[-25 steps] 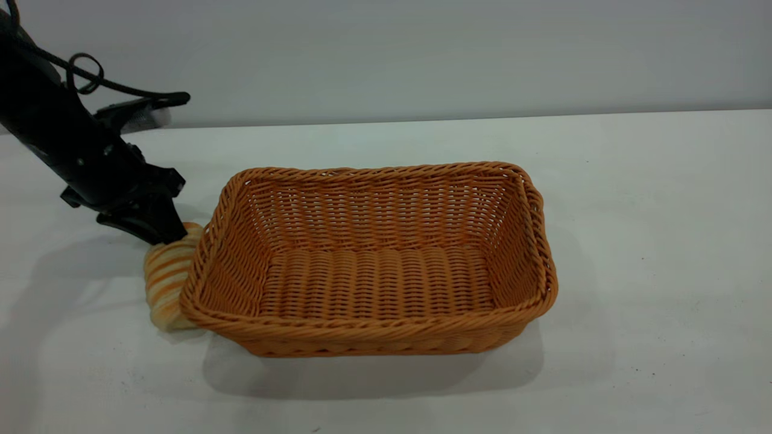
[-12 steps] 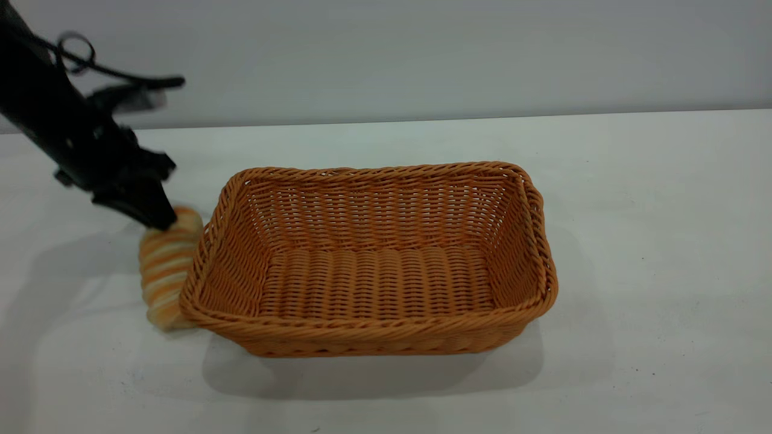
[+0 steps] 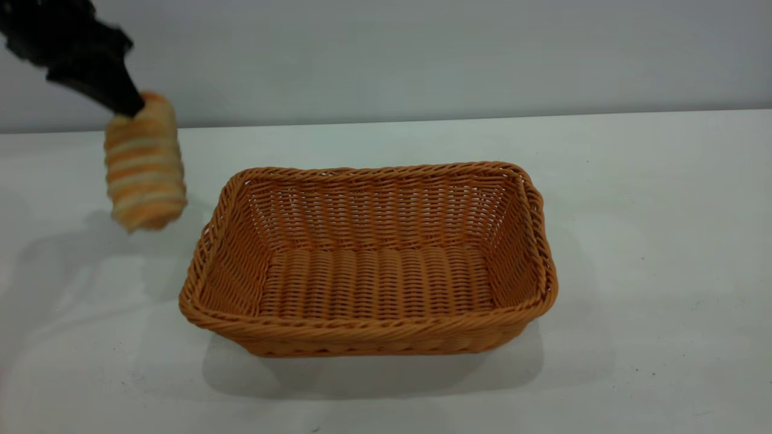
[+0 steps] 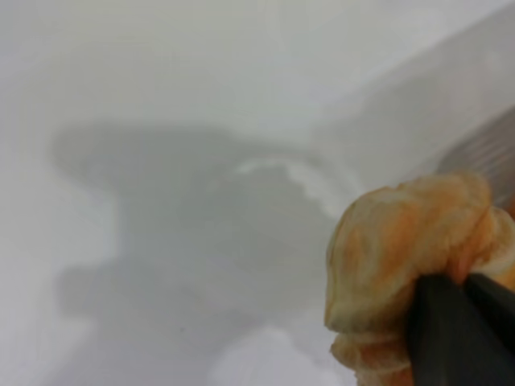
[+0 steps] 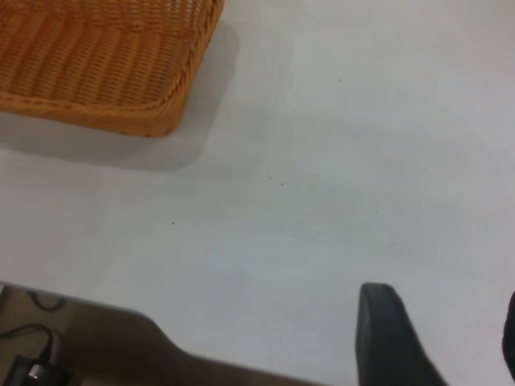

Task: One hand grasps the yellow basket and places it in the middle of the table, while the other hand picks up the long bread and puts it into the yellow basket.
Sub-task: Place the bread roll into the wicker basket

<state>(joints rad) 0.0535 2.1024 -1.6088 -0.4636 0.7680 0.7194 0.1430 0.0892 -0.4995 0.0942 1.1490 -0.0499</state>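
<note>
**Bread in the air**

The long bread [image 3: 145, 161], striped orange-brown and cream, hangs upright above the table [image 3: 633, 241], left of the yellow basket [image 3: 368, 259]. The left end effector [image 3: 129, 107] angles down, clamped on its top end. The right end effector [image 5: 438, 338] sits spread apart, holding nothing, away from the basket.

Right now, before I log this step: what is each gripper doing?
Left gripper: shut on the long bread, lifted off the table.
Right gripper: open, holding nothing.
</note>
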